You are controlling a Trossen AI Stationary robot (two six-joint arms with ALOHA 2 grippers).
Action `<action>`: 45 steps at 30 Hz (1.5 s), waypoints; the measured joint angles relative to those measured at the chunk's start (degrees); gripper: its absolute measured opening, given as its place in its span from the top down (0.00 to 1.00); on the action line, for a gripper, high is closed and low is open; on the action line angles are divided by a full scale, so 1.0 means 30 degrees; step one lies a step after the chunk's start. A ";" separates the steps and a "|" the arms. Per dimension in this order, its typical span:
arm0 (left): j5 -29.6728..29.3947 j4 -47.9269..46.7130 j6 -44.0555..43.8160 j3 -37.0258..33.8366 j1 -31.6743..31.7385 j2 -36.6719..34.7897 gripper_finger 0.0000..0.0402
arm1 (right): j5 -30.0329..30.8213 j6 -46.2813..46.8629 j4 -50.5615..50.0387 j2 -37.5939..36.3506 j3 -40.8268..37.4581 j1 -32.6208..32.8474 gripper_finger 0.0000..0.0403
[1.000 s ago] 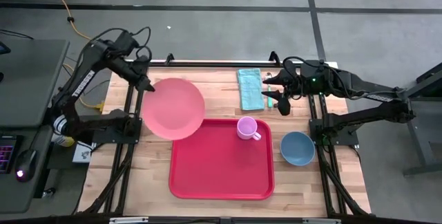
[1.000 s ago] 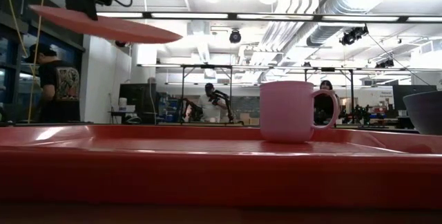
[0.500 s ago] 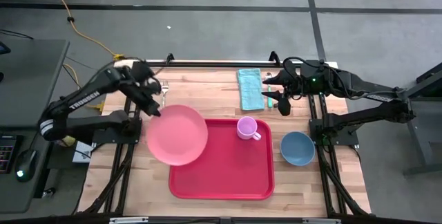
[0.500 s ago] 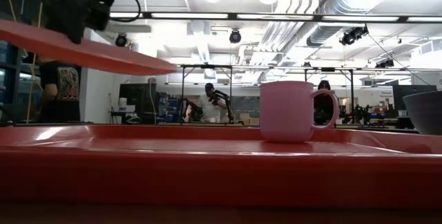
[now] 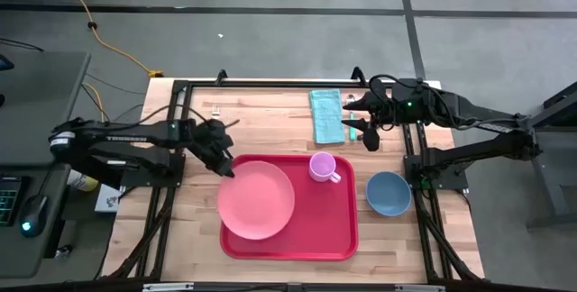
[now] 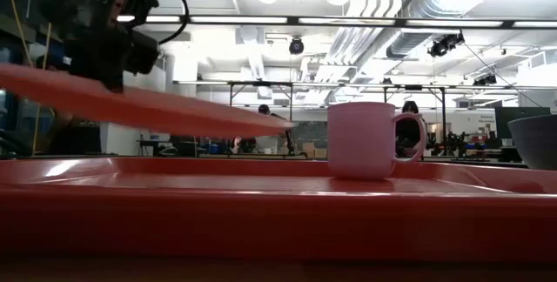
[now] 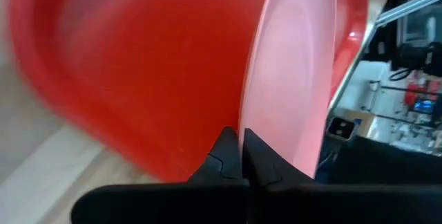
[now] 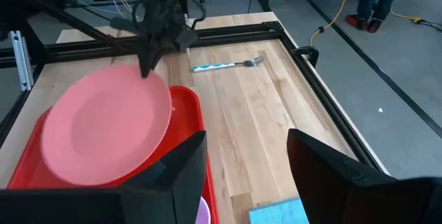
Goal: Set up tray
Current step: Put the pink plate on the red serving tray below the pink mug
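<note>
Tray (image 5: 335, 234) lies directly below and just ahead of the left end effector (image 5: 227, 169), red and flat on the counter (image 5: 270, 125), its long axis running across from the left arm's side toward the right arm's side. The left arm is plainly the nearer one. Its end effector sits just past the tray's near corner, fingers pinched fully together on the rim of the pink plate (image 5: 257, 199), as the left wrist view shows with the plate's edge caught between the two dark tips (image 7: 238, 156). From that grip the plate reaches out over the tray's left half. In the low view it hangs tilted, its far edge dipping toward the tray floor (image 6: 261, 177) but apparently not resting on it. By my reading the next move carries the plate on to the right across the tray while lowering it before release.

A pink mug (image 5: 322, 167) stands on the tray beyond the plate's far edge, close to it but apart.

The right end effector (image 5: 365, 123) waits well away beside a teal cloth (image 5: 325, 115), fingers spread and empty, with a blue bowl (image 5: 389, 193) on the counter just off the tray's far end and a fork (image 8: 228, 64) lying well clear.
</note>
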 joint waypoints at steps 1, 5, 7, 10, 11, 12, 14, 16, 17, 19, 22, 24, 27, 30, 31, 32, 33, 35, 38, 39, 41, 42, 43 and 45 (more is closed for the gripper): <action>-0.0319 0.0916 -0.0484 -0.0169 -0.0442 0.0361 0.96 | 0.0000 0.0000 -0.0003 -0.0004 0.0000 0.0002 0.55; -0.1243 0.4056 -0.1887 -0.0546 -0.1663 0.2185 0.96 | 0.0006 -0.0124 0.0006 -0.0003 0.0000 0.0002 0.55; -0.1288 0.5508 -0.2214 -0.0539 -0.2165 0.3305 0.96 | 0.0000 -0.0330 0.0000 0.0003 0.0000 0.0002 0.55; -0.1170 0.7289 -0.2626 -0.0539 -0.2720 0.5101 0.96 | 0.0005 -0.0385 0.0000 -0.0004 0.0000 -0.0005 0.55; -0.1113 0.8112 -0.2799 -0.0539 -0.2855 0.5717 0.96 | 0.0004 -0.0452 0.0004 0.0000 0.0000 0.0002 0.55; -0.1057 0.8943 -0.3028 -0.0539 -0.3000 0.6286 0.96 | 0.0003 -0.0484 0.0000 -0.0004 0.0000 0.0002 0.55; -0.1025 1.1090 -0.3510 -0.0539 -0.3272 0.7422 0.96 | 0.0007 -0.0495 0.0000 -0.0004 0.0000 0.0002 0.55; -0.0963 1.2976 -0.3996 -0.0539 -0.3351 0.8583 0.96 | 0.0007 -0.0503 0.0000 0.0000 0.0000 -0.0002 0.55; -0.0915 1.3752 -0.4104 -0.0494 -0.3351 0.9146 0.96 | 0.0004 -0.0503 0.0000 0.0000 0.0000 0.0002 0.55; -0.0902 1.4393 -0.4163 -0.0046 -0.3330 1.0184 0.96 | 0.0000 -0.0503 0.0000 -0.0004 0.0000 0.0002 0.55; -0.0594 1.4413 -0.3889 0.0866 -0.3317 1.1494 0.96 | -0.0066 -0.0498 -0.0007 -0.0001 0.0000 0.0000 0.55; -0.0363 1.4403 -0.3523 0.1572 -0.3293 1.2366 0.96 | -0.0138 -0.0503 -0.0007 0.0000 0.0000 0.0002 0.55; -0.0025 1.4566 -0.2984 0.2698 -0.3286 1.3612 0.96 | -0.0145 -0.0499 -0.0007 0.0000 0.0000 0.0002 0.55; 0.0333 1.4571 -0.2597 0.3912 -0.3286 1.4803 0.96 | -0.0153 -0.0501 -0.0026 -0.0004 0.0000 -0.0002 0.55; 0.0389 1.4569 -0.2442 0.4332 -0.3286 1.5208 0.96 | -0.0153 -0.0500 -0.0053 -0.0004 0.0000 0.0000 0.55; 0.0485 1.4561 -0.2314 0.4682 -0.3286 1.5523 0.96 | -0.0153 -0.0495 -0.0106 -0.0001 0.0000 -0.0001 0.55; 0.0619 1.4542 -0.2170 0.5087 -0.3286 1.5877 0.96 | -0.0153 -0.0495 -0.0131 -0.0004 0.0000 0.0002 0.55; 0.0717 1.4606 -0.1891 0.5842 -0.3286 1.6596 0.96 | -0.0184 -0.0495 -0.0154 -0.0004 0.0000 -0.0005 0.55; 0.0803 1.4648 -0.1718 0.6829 -0.3279 1.7517 0.96 | -0.0261 -0.0471 -0.0204 -0.0004 0.0000 0.0001 0.55; 0.0741 1.4694 -0.1618 0.7065 -0.3270 1.7769 0.96 | -0.0267 -0.0392 -0.0233 -0.0004 0.0000 -0.0005 0.55; 0.0789 1.4434 -0.1498 0.7414 -0.3226 1.8077 0.96 | -0.0323 -0.0362 -0.0285 -0.0004 0.0000 -0.0003 0.55; 0.0717 1.4667 -0.1451 0.7636 -0.3136 1.8293 0.96 | -0.0335 -0.0343 -0.0301 -0.0004 0.0000 -0.0003 0.55; 0.0602 1.4684 -0.1443 0.7650 -0.3047 1.8336 0.96 | -0.0352 -0.0286 -0.0333 -0.0004 0.0000 0.0002 0.55; 0.0690 1.4393 -0.1368 0.7599 -0.2793 1.8317 0.96 | -0.0520 0.0010 -0.0377 -0.0004 0.0000 -0.0001 0.55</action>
